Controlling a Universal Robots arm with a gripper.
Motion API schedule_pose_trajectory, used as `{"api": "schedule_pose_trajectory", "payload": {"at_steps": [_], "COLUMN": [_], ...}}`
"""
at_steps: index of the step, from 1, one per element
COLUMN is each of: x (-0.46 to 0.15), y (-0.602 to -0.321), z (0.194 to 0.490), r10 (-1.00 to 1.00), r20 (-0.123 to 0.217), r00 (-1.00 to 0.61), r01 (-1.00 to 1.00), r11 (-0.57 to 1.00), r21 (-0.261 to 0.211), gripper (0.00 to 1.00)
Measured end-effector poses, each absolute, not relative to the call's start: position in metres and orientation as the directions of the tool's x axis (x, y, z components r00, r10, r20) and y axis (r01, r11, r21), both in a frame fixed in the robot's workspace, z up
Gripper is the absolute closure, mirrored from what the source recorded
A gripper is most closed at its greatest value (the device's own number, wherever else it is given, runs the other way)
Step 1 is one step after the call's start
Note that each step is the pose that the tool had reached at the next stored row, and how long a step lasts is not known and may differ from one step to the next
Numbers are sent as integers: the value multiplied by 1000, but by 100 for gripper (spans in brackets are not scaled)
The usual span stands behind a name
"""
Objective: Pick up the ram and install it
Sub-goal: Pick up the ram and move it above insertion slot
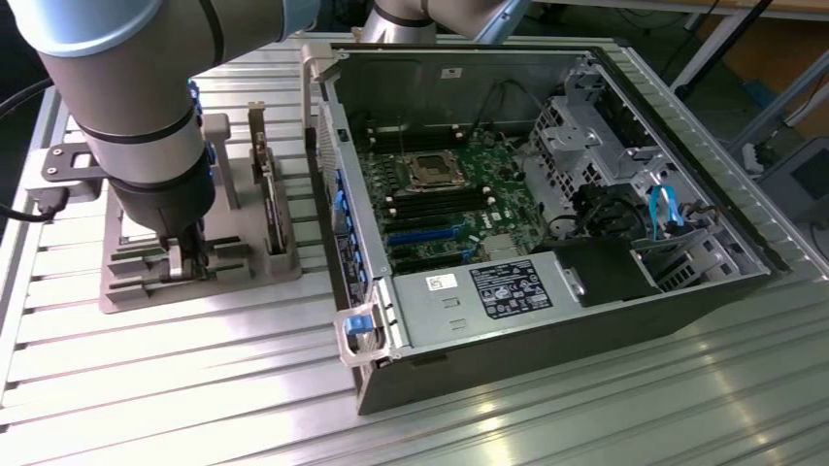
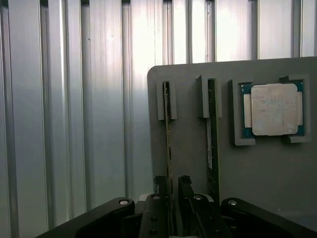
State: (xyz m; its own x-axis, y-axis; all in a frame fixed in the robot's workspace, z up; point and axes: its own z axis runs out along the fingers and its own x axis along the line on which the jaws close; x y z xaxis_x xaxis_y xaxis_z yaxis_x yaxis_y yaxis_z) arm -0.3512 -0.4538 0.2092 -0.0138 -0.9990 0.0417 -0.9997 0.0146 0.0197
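Gripper (image 2: 172, 188) is down at the gray holder tray (image 2: 188, 74). In the exterior view the tray lies at 9 o'clock from the open computer case (image 1: 518, 369). The fingers stand apart, one on each side of the ram (image 2: 168, 129). A sliver of gap shows on one side, so you have nothing clamped yet. The ram stands on edge, seated in its tray slot.

Risks, judged from here:
- The straddle looks off-centre. If you close like this, one finger meets the board first and may tilt or bind it in the slot.
- The board is thin, so a light grip could let it slip or swing.
- The second ram stick (image 2: 212, 129) stands just beside, and a finger could brush it.
- The motherboard (image 1: 453, 194) lies at 3 o'clock from the tray, past the case wall. A low carry would catch that wall.
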Motion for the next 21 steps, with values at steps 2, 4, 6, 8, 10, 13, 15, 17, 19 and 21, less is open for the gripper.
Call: {"api": "schedule_pose_trajectory", "payload": {"at_steps": [2, 4, 6, 8, 10, 13, 15, 17, 19, 21], "x": [-351, -351, -351, -351, -351, -351, -351, -351, -351, -351], "y": [-454, -454, -454, -454, -454, -454, -455, -455, -455, -455], "z": [209, 209, 209, 209, 211, 211, 211, 211, 211, 211], "r10": [-999, -999, -999, -999, -999, -999, -999, -999, -999, -999], "r20": [42, 42, 42, 42, 42, 42, 42, 42, 42, 42], "r00": [-14, -14, -14, -14, -14, -14, -14, -14, -14, -14], "r01": [-1000, -1000, -1000, -1000, -1000, -1000, -1000, -1000, -1000, -1000], "r11": [15, 15, 15, 15, 15, 15, 14, 15, 15, 15], "r21": [20, 20, 20, 20, 20, 20, 20, 20, 20, 20], "gripper": [76, 76, 76, 76, 76, 76, 76, 76, 76, 76]}}
